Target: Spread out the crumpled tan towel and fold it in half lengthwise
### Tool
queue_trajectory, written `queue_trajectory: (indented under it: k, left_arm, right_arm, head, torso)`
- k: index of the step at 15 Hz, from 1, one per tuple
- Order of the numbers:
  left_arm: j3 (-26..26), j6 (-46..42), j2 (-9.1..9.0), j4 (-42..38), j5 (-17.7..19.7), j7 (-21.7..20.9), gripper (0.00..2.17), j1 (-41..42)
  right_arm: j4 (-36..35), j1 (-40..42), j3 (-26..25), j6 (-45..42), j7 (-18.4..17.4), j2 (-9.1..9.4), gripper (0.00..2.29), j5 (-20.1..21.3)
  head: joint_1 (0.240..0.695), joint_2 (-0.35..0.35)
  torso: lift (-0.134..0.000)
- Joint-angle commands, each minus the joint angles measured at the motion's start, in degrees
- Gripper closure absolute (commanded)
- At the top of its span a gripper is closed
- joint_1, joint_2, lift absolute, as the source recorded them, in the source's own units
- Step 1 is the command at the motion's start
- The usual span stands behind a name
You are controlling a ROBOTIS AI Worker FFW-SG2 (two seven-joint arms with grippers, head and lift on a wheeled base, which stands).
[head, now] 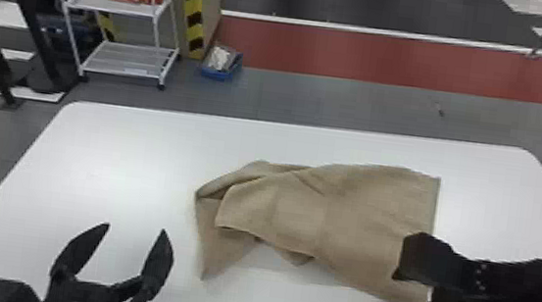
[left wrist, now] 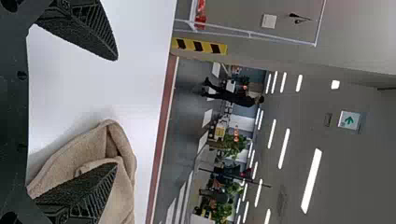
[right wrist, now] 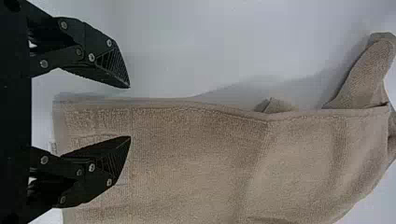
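I'm hovering my left tool [head: 137,230], fingers spread, apart from the tan towel [head: 350,217]. My right tool [head: 391,294] is also standing spread, its fingers straddling the near edge; beyond, the towel is lying rumpled across the tabletop [head: 126,155].

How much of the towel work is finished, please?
The tan cloth towel looks partly spread: its right part lies fairly flat, but its left end is doubled over. Nothing is gripped: the black right gripper is open at the near right corner, the black left gripper open left of the towel. Remaining: open out the left end, then fold lengthwise.
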Motion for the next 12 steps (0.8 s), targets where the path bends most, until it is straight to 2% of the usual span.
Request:
queue_trajectory:
  k: [1, 3, 4, 6, 10, 12]
  left_arm:
    - [-0.07, 0.00, 0.00, 0.00, 0.00, 0.00, 0.08, 0.00]
    - [-0.07, 0.00, 0.00, 0.09, 0.00, 0.00, 0.08, 0.00]
    - [-0.07, 0.00, -0.09, 0.09, 0.00, 0.00, 0.08, 0.00]
    - [-0.24, 0.00, -0.09, 0.00, 0.00, 0.00, 0.08, 0.00]
    - [-0.24, 0.00, 0.00, 0.09, 0.00, 0.00, 0.08, 0.00]
    - [-0.15, -0.18, 0.09, 0.00, -0.26, -2.11, 0.08, 0.00]
  right_arm:
    - [-0.06, 0.85, -0.31, -0.12, 0.28, -0.39, 0.59, 0.11]
    - [0.03, 0.94, -0.84, -0.12, 0.28, -0.66, 0.62, 0.11]
    - [0.29, 0.85, -1.19, -0.12, 0.28, -0.75, 0.82, -0.07]
    - [0.55, 0.67, -1.63, -0.12, 0.28, -0.75, 0.83, -0.51]
    - [0.82, 0.15, -2.42, -0.47, 0.28, -0.75, 1.31, -1.12]
    - [0.47, -0.91, -6.46, 0.23, 0.28, 0.13, 1.33, -9.03]
  head:
    - [0.695, 0.012]
    - [0.695, 0.002]
    - [0.695, -0.002]
    - [0.695, -0.009]
    - [0.695, -0.022]
    - [0.695, -0.025]
  torso:
    - [-0.124]
    - [-0.124]
    - [-0.124]
    - [-0.124]
    - [-0.124]
    - [-0.124]
